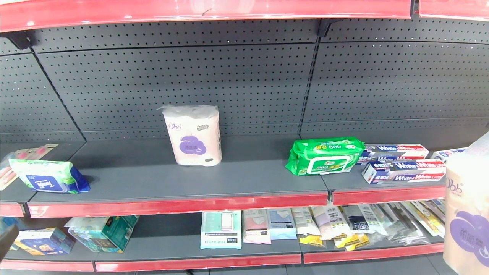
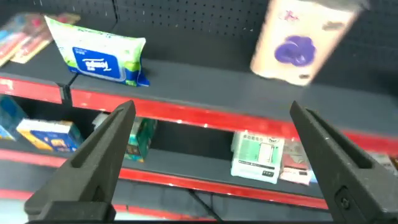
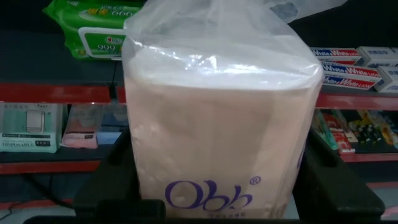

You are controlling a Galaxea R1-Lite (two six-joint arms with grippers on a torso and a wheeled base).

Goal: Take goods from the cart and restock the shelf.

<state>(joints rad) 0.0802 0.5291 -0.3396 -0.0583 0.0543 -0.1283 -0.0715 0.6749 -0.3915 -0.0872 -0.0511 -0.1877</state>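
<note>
**Head view.** The middle shelf (image 1: 244,177), a dark board with a red front rail, carries from the robot's left to right a blue-and-green wipes pack (image 1: 47,175), an upright standing toilet-paper pack (image 1: 193,135) near the pegboard back wall (image 1: 172,80), a green wipes pack (image 1: 324,154), and toothpaste boxes (image 1: 405,168) just beside the green pack. The held toilet-paper pack (image 1: 468,214) stands upright at the right edge of the view, in front of the shelving and apart from it. The lower shelf (image 1: 168,233) holds boxed goods on the left and a row of flat packets (image 1: 305,225) on the right.

**Right wrist view.** This view supplies the grip. The right gripper (image 3: 217,186) is closed on the held toilet-paper pack (image 3: 217,118), with dark fingers (image 3: 109,180) pressed against both of its sides. The green wipes pack (image 3: 93,28) and the toothpaste boxes (image 3: 348,68) lie behind it.

**Left wrist view.** The left gripper (image 2: 212,109) has its two dark fingers (image 2: 93,168) spread wide with nothing between them. It is level with the red rail, below the standing toilet-paper pack (image 2: 298,43) and the blue-and-green wipes pack (image 2: 96,53).
</note>
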